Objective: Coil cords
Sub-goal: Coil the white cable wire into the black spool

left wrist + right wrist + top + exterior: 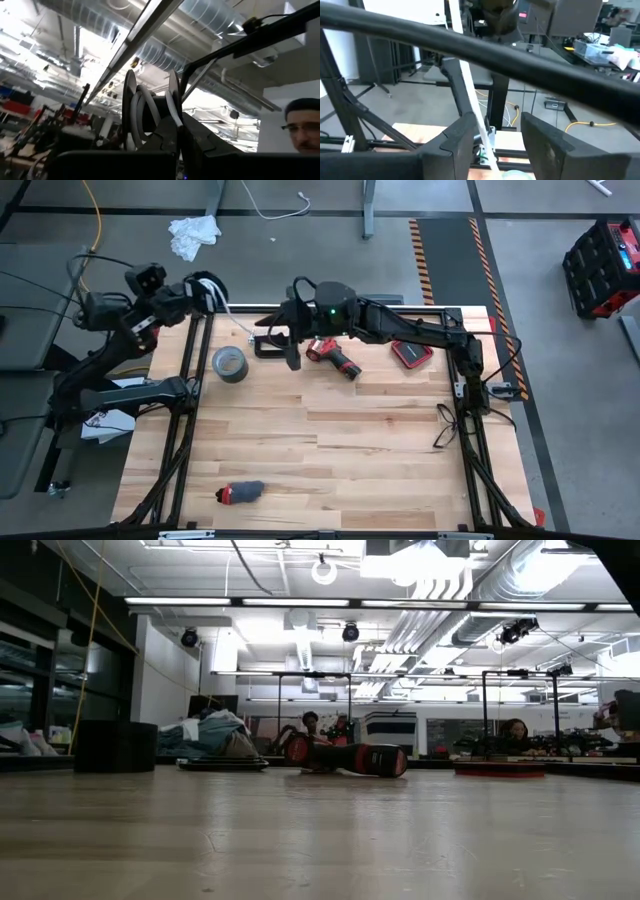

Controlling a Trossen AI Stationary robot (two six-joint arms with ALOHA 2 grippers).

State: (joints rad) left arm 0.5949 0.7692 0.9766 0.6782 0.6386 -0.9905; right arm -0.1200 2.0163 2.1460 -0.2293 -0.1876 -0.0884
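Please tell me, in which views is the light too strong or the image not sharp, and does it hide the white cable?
Left wrist view: ceiling lights glare behind the white cable, loops still readable. Right wrist view: the cable is soft, the near frame bar blurred. Low view: the wooden table is blurred up close. High view: even light.

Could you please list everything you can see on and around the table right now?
Cable: one, white, wound on the left gripper, running through the air above the table's far edge.
Tape roll: one, grey, table's far left.
Drill: one, red and black, far centre.
Case: one, red, far right.
Glasses: one, black, right edge.
Bundle: one, dark with red end, near left.
Rag: one, white, floor behind.
Left gripper: shut, far-left corner.
Right gripper: open, around the cable by the far edge.
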